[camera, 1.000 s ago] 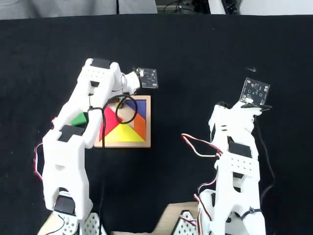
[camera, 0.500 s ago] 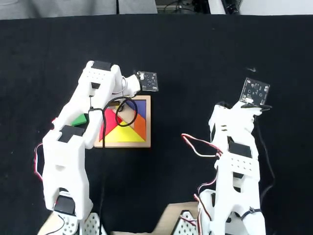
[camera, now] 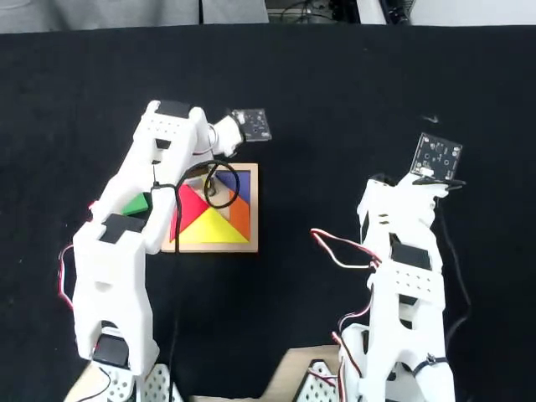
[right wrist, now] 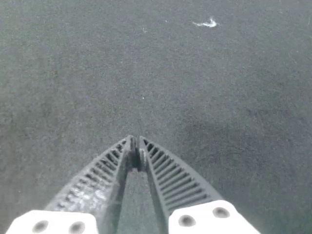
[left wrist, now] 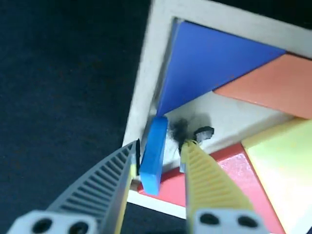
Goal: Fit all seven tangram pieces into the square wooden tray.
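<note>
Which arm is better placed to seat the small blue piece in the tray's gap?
Left. The left gripper straddles the small blue piece, which stands on edge in the bare gap of the wooden tray. The right gripper sits shut over black cloth, away from the tray.

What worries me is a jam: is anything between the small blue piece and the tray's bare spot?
The small blue piece stands loose in the bare spot, on edge against the tray's wall, between the left gripper's open fingers, and one end seems to sit over the red piece.
</note>
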Controlling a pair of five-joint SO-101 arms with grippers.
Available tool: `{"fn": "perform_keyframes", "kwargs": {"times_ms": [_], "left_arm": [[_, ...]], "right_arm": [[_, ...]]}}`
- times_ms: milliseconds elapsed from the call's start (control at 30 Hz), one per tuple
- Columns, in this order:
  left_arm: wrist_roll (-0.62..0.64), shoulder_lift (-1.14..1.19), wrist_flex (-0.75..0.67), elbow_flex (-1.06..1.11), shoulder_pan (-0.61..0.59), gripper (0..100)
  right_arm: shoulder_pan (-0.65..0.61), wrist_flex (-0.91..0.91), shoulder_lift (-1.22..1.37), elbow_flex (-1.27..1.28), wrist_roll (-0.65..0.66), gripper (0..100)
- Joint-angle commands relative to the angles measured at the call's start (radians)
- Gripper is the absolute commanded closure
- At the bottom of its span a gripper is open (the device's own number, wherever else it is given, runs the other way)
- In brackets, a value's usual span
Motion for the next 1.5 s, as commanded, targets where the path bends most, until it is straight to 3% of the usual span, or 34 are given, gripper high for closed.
{"fn": "perform_keyframes", "kwargs": {"times_ms": [0,167,467,833,1133,1467], "left_arm": [[-0.021,-0.018,0.040,-0.064,0.015,86],[-0.086,-0.018,0.140,-0.067,0.030,88],[-0.091,-0.011,0.382,-0.226,0.050,90],[-0.091,-0.006,0.381,-0.217,0.056,90],[-0.025,0.060,0.120,-0.105,0.064,90],[-0.025,0.078,0.120,-0.179,0.019,90]], "right_arm": [[-0.014,-0.020,-0.025,-0.010,0.002,98.4],[-0.014,-0.020,-0.025,-0.010,0.002,98.4],[-0.014,-0.020,-0.025,-0.010,0.002,98.4],[-0.014,-0.020,-0.027,-0.010,0.002,98.4],[-0.014,-0.020,-0.028,-0.008,0.002,98.4],[-0.014,-0.020,-0.027,-0.010,0.002,98.4]]}}
